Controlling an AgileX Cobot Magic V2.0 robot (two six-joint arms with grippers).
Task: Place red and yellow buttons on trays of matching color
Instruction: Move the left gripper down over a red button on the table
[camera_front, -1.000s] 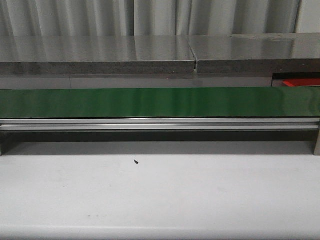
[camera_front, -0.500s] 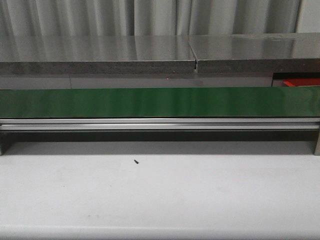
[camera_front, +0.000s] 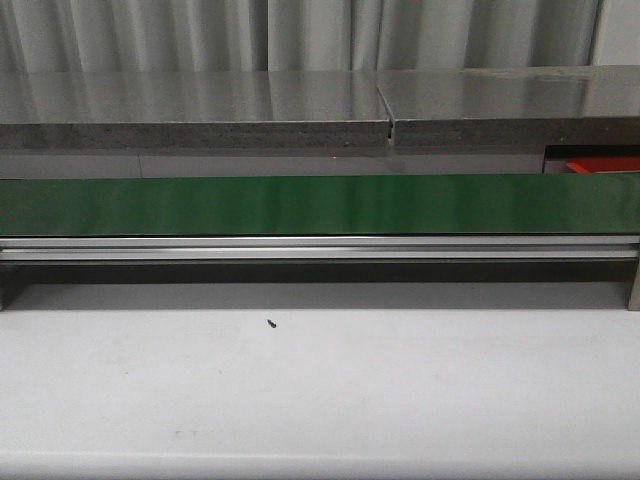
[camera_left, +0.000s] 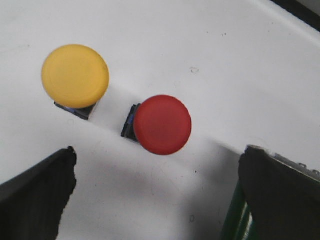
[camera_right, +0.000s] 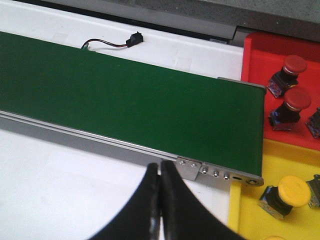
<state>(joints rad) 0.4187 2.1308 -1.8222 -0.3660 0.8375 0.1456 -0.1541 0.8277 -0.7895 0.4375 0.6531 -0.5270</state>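
In the left wrist view a yellow button (camera_left: 75, 73) and a red button (camera_left: 162, 124) stand upright side by side on the white table. My left gripper (camera_left: 159, 160) is open above them, its black fingers (camera_left: 35, 195) spread wide with nothing between; the red button lies just beyond the gap. In the right wrist view the red tray (camera_right: 260, 65) holds red buttons (camera_right: 289, 70) and the yellow tray (camera_right: 250, 215) holds yellow buttons (camera_right: 287, 194). My right gripper (camera_right: 160, 167) is shut and empty, near the belt's end. A corner of the red tray (camera_front: 600, 164) shows in the front view.
A green conveyor belt (camera_front: 320, 204) with an aluminium rail runs across the table, with a grey shelf (camera_front: 200, 110) behind it. A small black speck (camera_front: 272, 323) lies on the white table. A black connector on a wire (camera_right: 131, 39) lies beyond the belt.
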